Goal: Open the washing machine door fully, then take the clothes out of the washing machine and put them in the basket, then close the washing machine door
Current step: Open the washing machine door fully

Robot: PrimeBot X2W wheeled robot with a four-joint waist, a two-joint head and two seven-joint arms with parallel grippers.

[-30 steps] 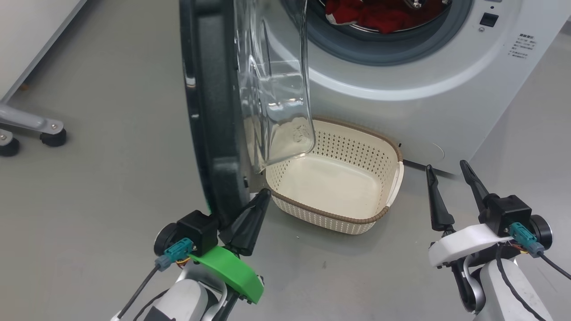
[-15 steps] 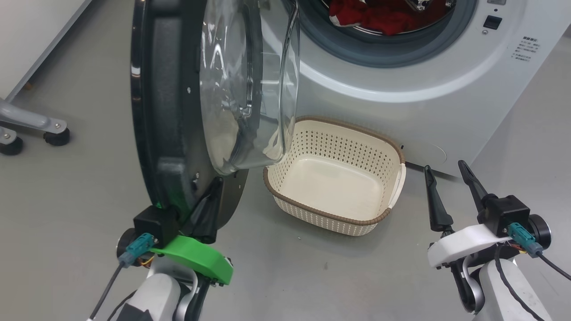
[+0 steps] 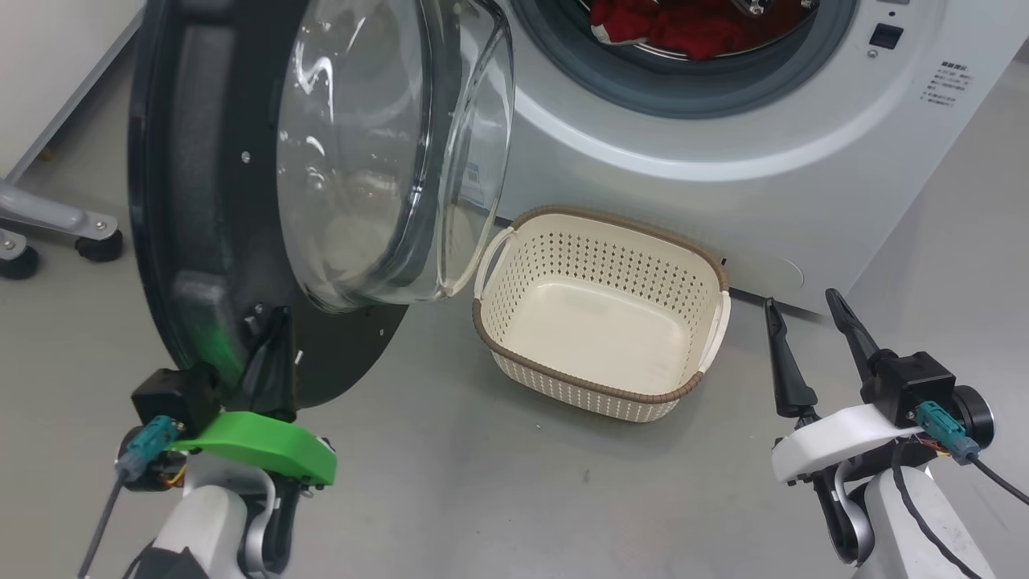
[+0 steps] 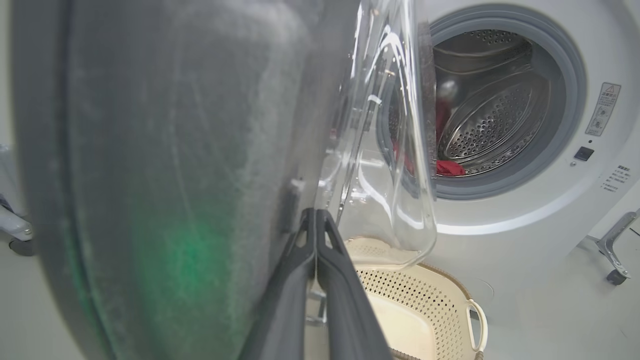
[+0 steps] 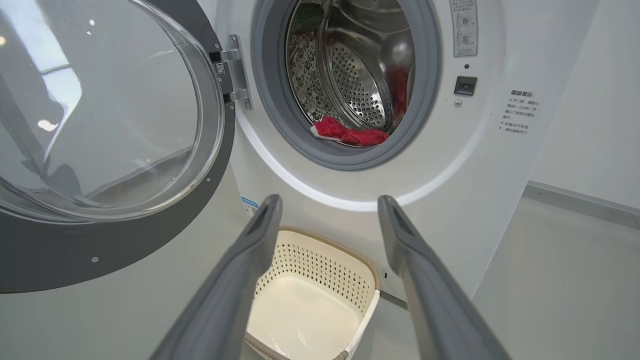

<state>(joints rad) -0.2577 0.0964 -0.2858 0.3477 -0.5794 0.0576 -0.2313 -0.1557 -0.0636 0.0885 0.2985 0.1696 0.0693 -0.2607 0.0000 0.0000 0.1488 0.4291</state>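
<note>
The washing machine door (image 3: 193,209), black-rimmed with a bulging glass bowl (image 3: 378,153), stands swung out to the left of the white washing machine (image 3: 723,201). My left gripper (image 3: 277,322) is shut with nothing between its fingers, and it rests against the door's inner face near the lower edge (image 4: 315,214). Red clothes (image 3: 667,24) lie in the drum and also show in the right wrist view (image 5: 350,132). The cream basket (image 3: 707,322) sits empty on the floor in front of the machine. My right gripper (image 3: 804,314) hangs open to the right of the basket, with its fingers (image 5: 387,205) wide apart.
A grey metal frame on black castors (image 3: 88,237) stands on the floor at the far left. Another castored metal leg (image 4: 612,250) sits to the right of the machine. A white wall (image 5: 590,100) runs along the machine's right side. Grey floor (image 3: 482,482) lies between my arms.
The door has swung further open to the left, showing more of its inner face and glass bowl. My shut left gripper has moved left with it. The right arm stayed put.
</note>
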